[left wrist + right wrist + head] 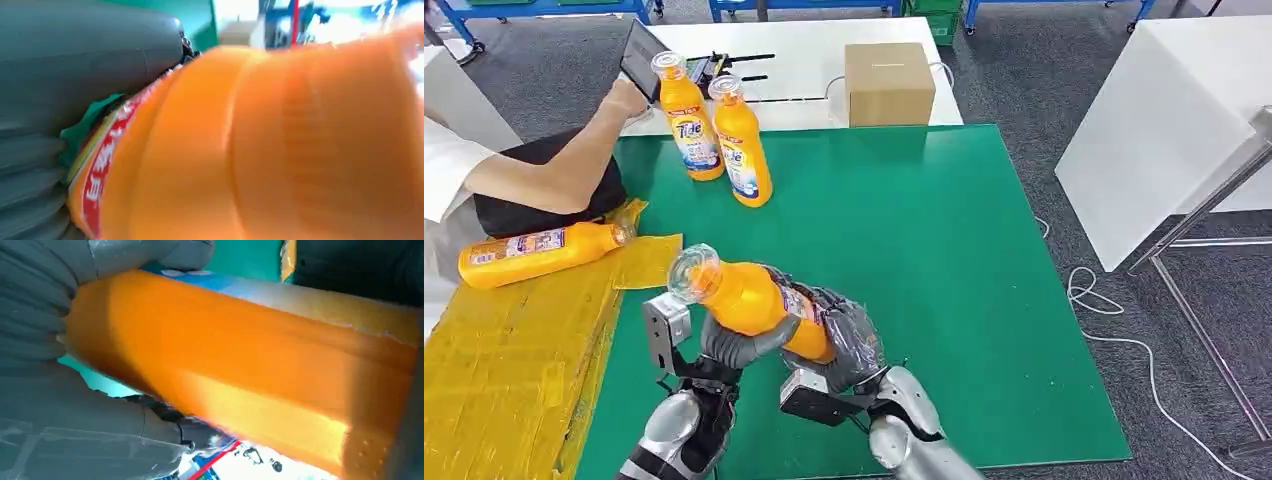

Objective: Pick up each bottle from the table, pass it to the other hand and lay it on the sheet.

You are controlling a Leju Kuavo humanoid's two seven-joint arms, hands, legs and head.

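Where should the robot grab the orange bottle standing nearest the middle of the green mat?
Probably around the labelled body of the nearer standing bottle, from its right side. It stands upright, the other standing bottle crowds its left, and a person's arm is there too. The body is wide; the neck is narrow.

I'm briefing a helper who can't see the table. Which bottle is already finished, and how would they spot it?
Start at the green mat and go to the yellow sheet along its left edge. The bottle on the sheet lies on its side near the person's arm; the others stand upright or are held.
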